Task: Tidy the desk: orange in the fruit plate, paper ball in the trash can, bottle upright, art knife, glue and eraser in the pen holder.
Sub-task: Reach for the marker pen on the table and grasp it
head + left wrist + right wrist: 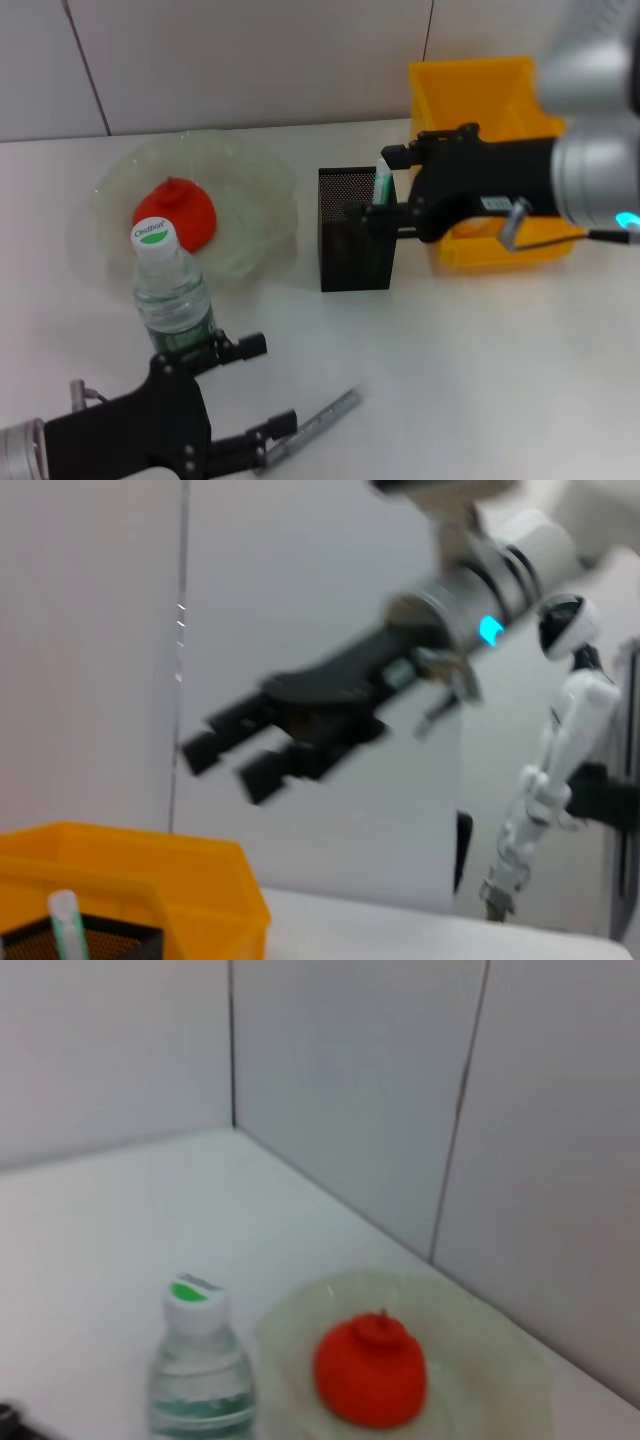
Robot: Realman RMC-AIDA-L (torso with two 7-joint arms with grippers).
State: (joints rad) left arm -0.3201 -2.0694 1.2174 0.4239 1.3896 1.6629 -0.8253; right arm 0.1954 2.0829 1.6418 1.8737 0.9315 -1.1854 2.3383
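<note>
The orange lies in the fruit plate at the far left; both also show in the right wrist view, orange and plate. The bottle stands upright in front of the plate and also shows in the right wrist view. My left gripper is open and empty just in front of the bottle. A slim grey art knife lies by its lower fingertip. My right gripper is open over the pen holder, where a green-and-white stick stands. The trash can is behind it. The paper ball shows partly in the trash can; the eraser is out of view.
The white wall runs close behind the plate and the trash can. In the left wrist view the right gripper hangs above the trash can and the pen holder's rim.
</note>
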